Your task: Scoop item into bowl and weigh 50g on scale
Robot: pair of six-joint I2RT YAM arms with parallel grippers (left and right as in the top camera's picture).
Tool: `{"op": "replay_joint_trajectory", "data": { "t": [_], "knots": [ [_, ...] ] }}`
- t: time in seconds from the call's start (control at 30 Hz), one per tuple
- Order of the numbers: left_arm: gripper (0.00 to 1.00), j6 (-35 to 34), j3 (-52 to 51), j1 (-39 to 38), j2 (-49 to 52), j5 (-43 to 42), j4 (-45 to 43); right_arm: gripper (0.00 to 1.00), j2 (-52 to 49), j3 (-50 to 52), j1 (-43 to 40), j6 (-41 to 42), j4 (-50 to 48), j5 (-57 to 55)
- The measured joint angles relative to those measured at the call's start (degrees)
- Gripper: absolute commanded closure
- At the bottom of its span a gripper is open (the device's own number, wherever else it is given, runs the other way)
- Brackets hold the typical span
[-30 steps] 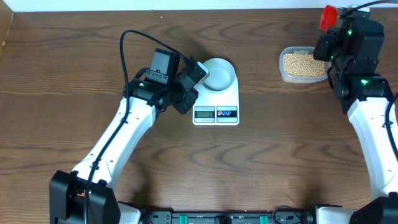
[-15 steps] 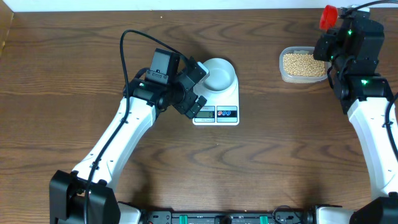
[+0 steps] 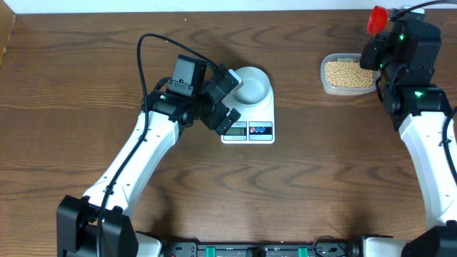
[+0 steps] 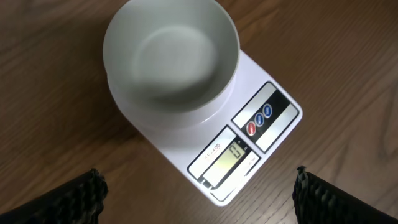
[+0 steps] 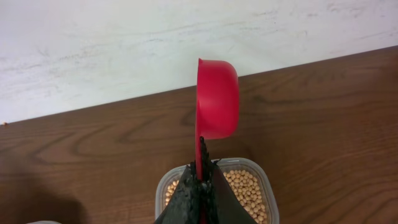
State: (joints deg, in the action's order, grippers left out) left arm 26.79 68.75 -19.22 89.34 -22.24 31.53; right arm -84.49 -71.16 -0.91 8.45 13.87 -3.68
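The empty pale bowl (image 3: 253,86) (image 4: 171,56) stands on the white scale (image 3: 250,116) (image 4: 264,134), whose display is lit. My left gripper (image 3: 230,100) (image 4: 199,196) hovers just left of bowl and scale, open wide with nothing between its fingertips (image 4: 84,194). At the far right my right gripper (image 3: 380,34) (image 5: 200,171) is shut on the handle of a red scoop (image 3: 376,19) (image 5: 217,99). The scoop is held up on its side over the back of the clear tub (image 3: 348,87) (image 5: 272,198). Tan beans, the item (image 3: 347,73) (image 5: 247,190), fill the tub.
A white wall (image 5: 155,50) borders the table's far edge right behind the tub. The left arm's black cable (image 3: 146,53) loops over the table left of the scale. Bare wood (image 3: 300,185) lies between the scale and the tub.
My left gripper's jaws have spread from partly closed to wide open beside the bowl. The bowl rests on the scale as before. The right arm and scoop have not moved.
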Motion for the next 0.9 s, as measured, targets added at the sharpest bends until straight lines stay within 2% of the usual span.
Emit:
{"op": "replay_joint_trajectory", "data": {
  "t": [0.9],
  "knots": [
    [0.02, 0.68, 0.00, 0.00, 0.00, -0.61, -0.90, 0.99, 0.00, 0.00, 0.00, 0.00, 1.29, 0.00]
  ]
}}
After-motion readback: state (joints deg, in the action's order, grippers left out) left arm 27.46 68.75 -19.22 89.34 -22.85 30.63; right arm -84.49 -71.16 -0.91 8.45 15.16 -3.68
